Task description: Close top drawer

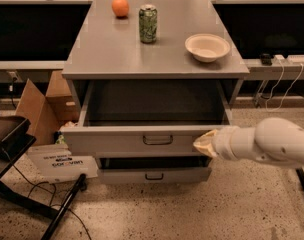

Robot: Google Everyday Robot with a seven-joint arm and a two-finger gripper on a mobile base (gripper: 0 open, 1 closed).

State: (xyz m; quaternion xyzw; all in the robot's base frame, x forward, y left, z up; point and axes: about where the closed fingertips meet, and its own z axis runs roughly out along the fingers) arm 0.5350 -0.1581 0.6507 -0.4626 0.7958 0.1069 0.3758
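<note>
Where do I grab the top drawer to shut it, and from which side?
Probably the wire handle, centred on the front panel of the top drawer. Come straight from the front, since it is horizontal and faces outward. The gripper is at the panel's right end.

The top drawer [117,144] is plain grey. The gripper [204,143] at the lower right is cream, the can [148,24] green.

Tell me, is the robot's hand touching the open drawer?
Yes. In the camera view the gripper overlaps the front of the top drawer at its right end; no gap shows.
</note>
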